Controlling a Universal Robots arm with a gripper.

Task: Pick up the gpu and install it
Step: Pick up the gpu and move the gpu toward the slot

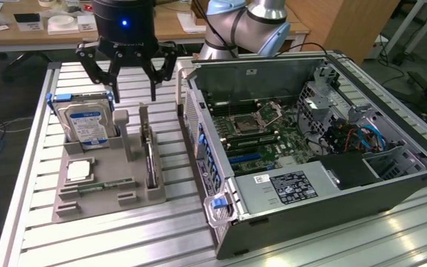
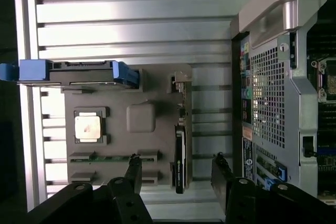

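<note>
The fingers [image 1: 153, 83] are hanging spread wide above the far end of the grey tray [image 1: 102, 194], gripping nothing and touching nothing. The gpu [image 1: 149, 156] is standing on edge in a slot along the tray's side nearest the open computer case [image 1: 391, 183], and in the wrist view it is showing below and between the 2 fingers. The tray is sitting on the slatted desk [image 1: 124, 245], with a hard drive [image 1: 86, 119] standing upright at its other side.

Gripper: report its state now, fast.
Gripper: open, holding nothing, above the gray tray where the gpu stands on edge.
</note>
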